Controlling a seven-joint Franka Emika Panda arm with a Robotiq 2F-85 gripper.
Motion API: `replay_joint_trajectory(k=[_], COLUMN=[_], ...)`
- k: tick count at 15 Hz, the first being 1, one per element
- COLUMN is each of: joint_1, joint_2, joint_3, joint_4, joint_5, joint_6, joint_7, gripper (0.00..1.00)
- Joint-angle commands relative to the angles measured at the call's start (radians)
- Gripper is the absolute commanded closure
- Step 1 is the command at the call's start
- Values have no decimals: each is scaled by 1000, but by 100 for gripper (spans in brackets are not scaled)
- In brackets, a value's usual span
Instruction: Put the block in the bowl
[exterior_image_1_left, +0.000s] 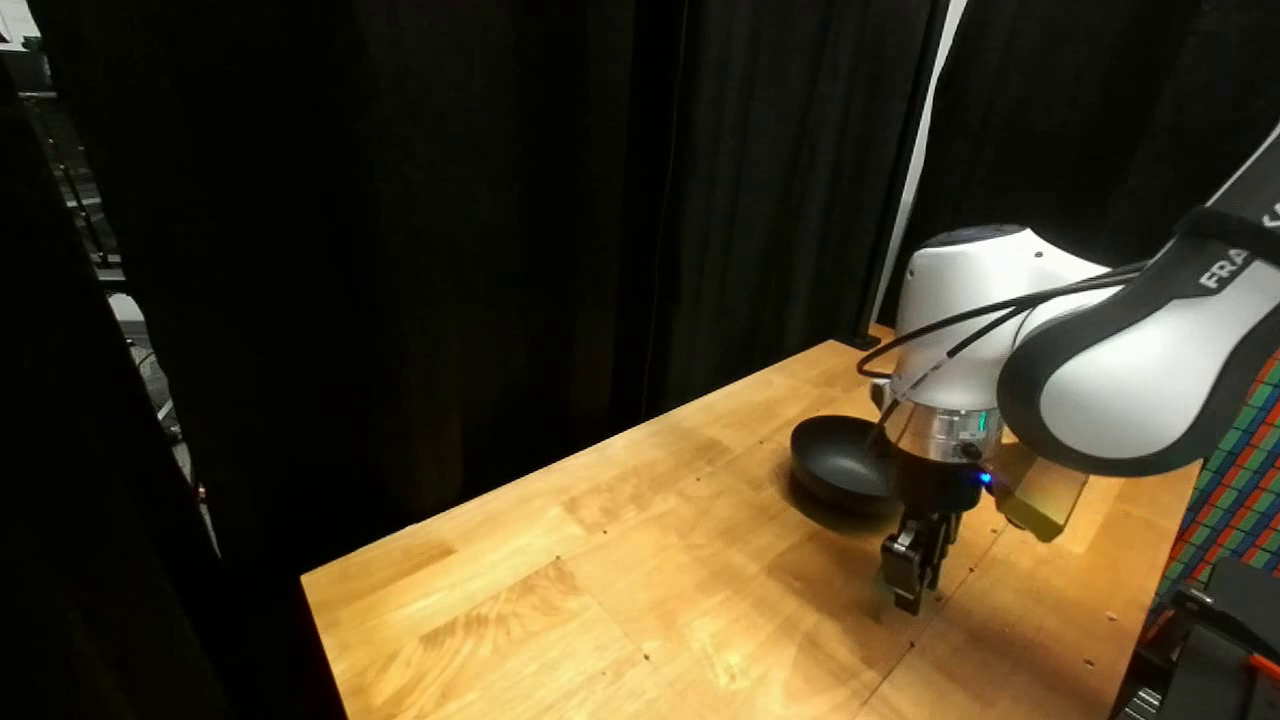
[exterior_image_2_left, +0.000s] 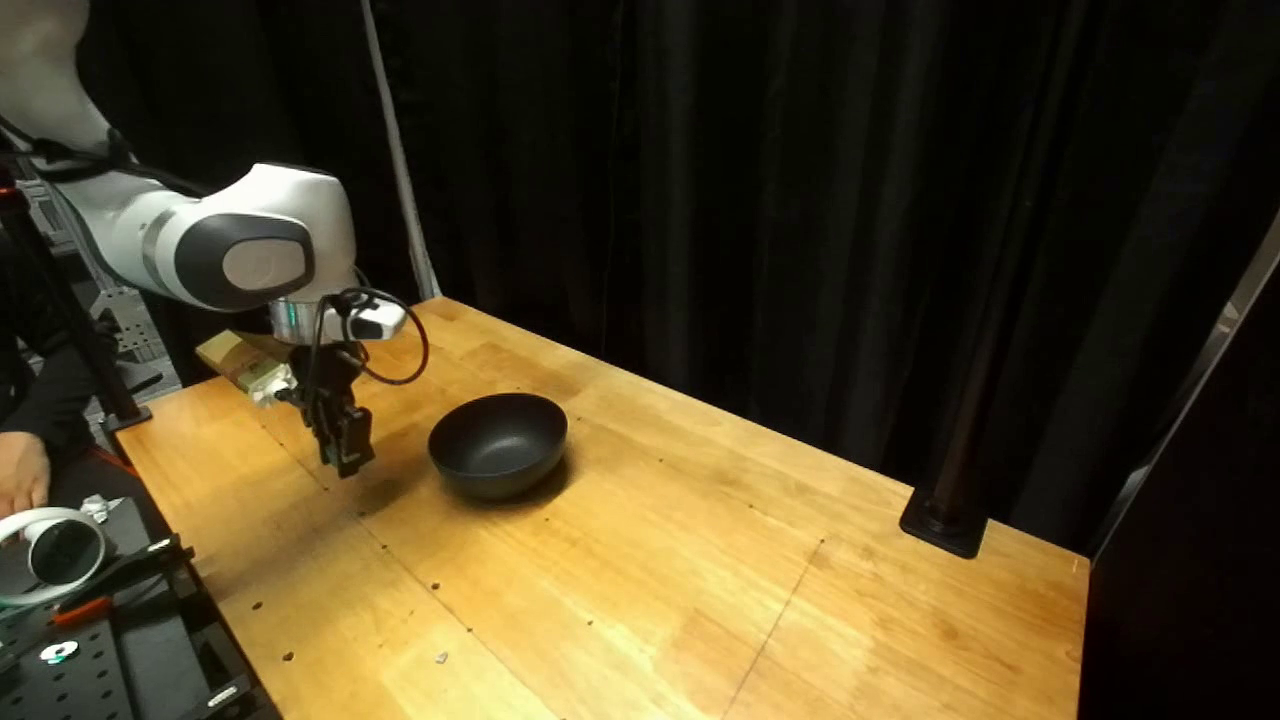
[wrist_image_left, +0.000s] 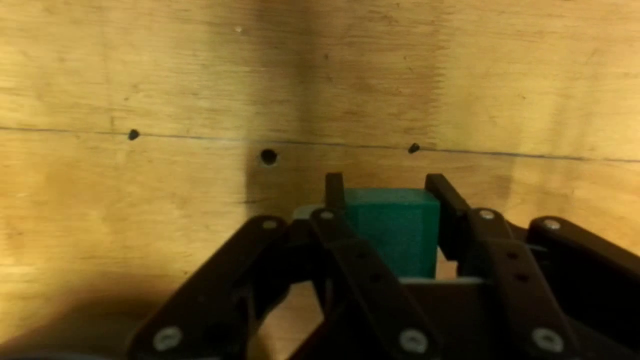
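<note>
The block (wrist_image_left: 397, 232) is green and sits between the two fingers of my gripper (wrist_image_left: 387, 192) in the wrist view, with a finger against each side. The gripper also shows in both exterior views (exterior_image_1_left: 912, 590) (exterior_image_2_left: 347, 460), pointing down over the wooden table, seemingly a little above it. The block is almost wholly hidden by the fingers in the exterior views. The round black bowl (exterior_image_1_left: 835, 465) stands upright on the table, beside the gripper and apart from it; it also shows in an exterior view (exterior_image_2_left: 500, 450). I cannot make out the bowl in the wrist view.
The wooden table (exterior_image_2_left: 700, 600) has small holes and a seam line. Black curtains (exterior_image_2_left: 750, 250) hang behind it. A black post base (exterior_image_2_left: 945, 522) stands on its edge. A person's hand (exterior_image_2_left: 22, 470) and a white ringed device (exterior_image_2_left: 62, 550) are beside the table.
</note>
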Motion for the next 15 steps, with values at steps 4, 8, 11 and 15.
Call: replay_joint_trajectory(k=[4, 8, 11, 15], joint_1=[-5, -40, -46, -44], joint_2=[-202, -118, -51, -22], joint_3=[-72, -94, -119, -138], joint_4=[1, 95, 170, 205], joint_5=[-228, -321, -349, -305], joint_6=[-105, -94, -109, -119], joint_7=[234, 316, 334, 287], gripper=[81, 81, 32, 8])
